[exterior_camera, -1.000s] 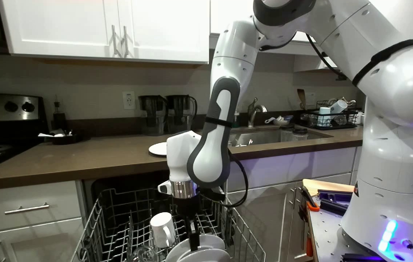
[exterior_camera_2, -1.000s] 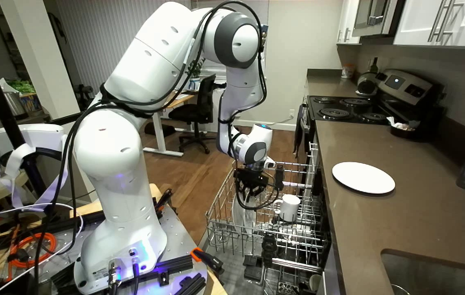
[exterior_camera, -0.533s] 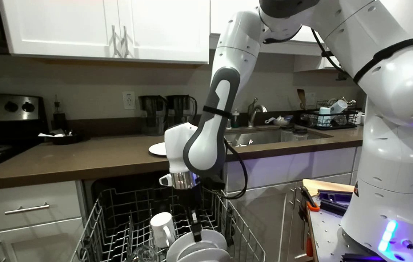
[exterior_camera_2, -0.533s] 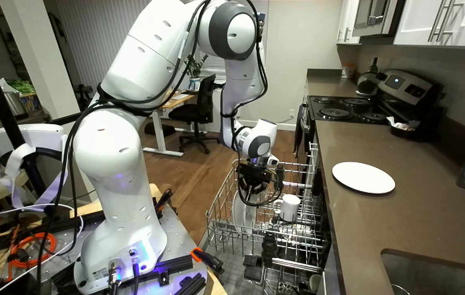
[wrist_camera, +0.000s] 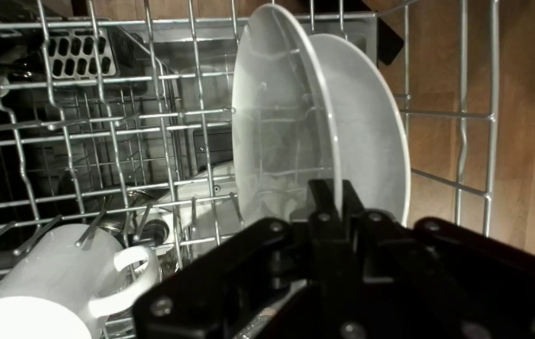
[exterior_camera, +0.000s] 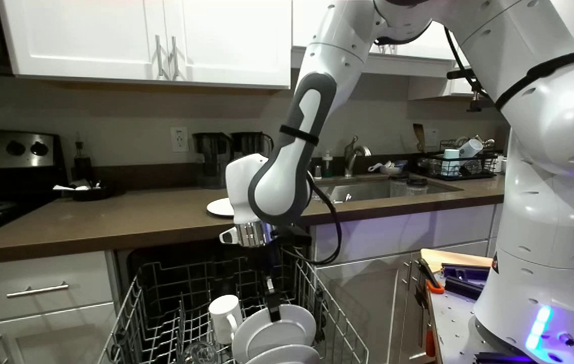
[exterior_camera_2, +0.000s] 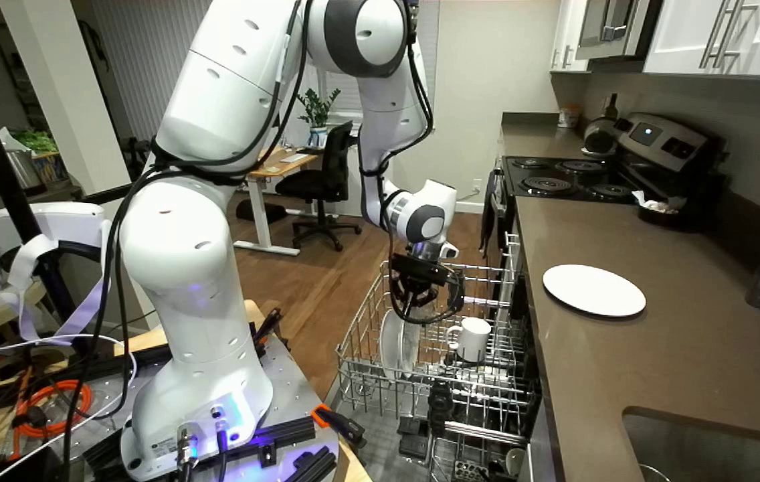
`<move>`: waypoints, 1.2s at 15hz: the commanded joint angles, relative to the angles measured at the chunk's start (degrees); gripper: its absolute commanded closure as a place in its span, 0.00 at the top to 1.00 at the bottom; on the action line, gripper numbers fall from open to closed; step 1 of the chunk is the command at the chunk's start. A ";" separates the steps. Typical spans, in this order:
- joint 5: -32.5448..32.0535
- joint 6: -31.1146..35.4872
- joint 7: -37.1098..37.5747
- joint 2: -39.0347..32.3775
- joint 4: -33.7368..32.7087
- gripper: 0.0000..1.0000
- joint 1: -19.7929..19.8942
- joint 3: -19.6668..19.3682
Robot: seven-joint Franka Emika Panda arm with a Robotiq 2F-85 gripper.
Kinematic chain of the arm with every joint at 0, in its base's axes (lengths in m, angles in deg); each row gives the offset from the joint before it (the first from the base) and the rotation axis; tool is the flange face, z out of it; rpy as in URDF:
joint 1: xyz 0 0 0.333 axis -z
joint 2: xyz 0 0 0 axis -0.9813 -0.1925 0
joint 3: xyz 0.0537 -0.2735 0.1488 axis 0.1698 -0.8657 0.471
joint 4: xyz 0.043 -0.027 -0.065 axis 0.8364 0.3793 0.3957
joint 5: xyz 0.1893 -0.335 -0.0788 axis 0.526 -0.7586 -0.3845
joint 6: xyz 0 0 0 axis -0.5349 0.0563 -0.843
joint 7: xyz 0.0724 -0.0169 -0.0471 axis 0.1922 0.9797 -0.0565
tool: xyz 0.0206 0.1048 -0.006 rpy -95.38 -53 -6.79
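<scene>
In the wrist view my gripper (wrist_camera: pixel 336 197) is shut on the rim of a white plate (wrist_camera: pixel 277 113), one black finger on each side. That plate (exterior_camera: pixel 267 336) stands steeply in the upper rack of the open dishwasher; its lower edge is hidden. Close beside it leans a second white plate (wrist_camera: pixel 366 127), apart from the fingers. A white mug (wrist_camera: pixel 60 273) sits in the rack to the left in the wrist view, its handle towards the gripper. In both exterior views the mug (exterior_camera_2: pixel 471 339) is near the held plate.
Wire sides of the rack (wrist_camera: pixel 491 117) and its tines surround the plates. A clear glass (exterior_camera: pixel 201 351) lies by the mug. Above the rack runs the brown counter edge (exterior_camera: pixel 115 240), bearing another white plate (exterior_camera_2: pixel 594 290). A cable loop (exterior_camera_2: pixel 453 301) hangs by the gripper.
My gripper has risen, and the plate in its grip has come up with it, now standing higher behind the second plate. The mug and second plate stay put.
</scene>
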 commanded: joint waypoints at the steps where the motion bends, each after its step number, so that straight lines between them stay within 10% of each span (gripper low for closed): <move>1: 4.55 -0.57 -5.54 4.22 2.16 0.06 1.93 1.73; 18: -3.22 -4.71 7.16 18.46 6.10 0.06 -10.58 -6.74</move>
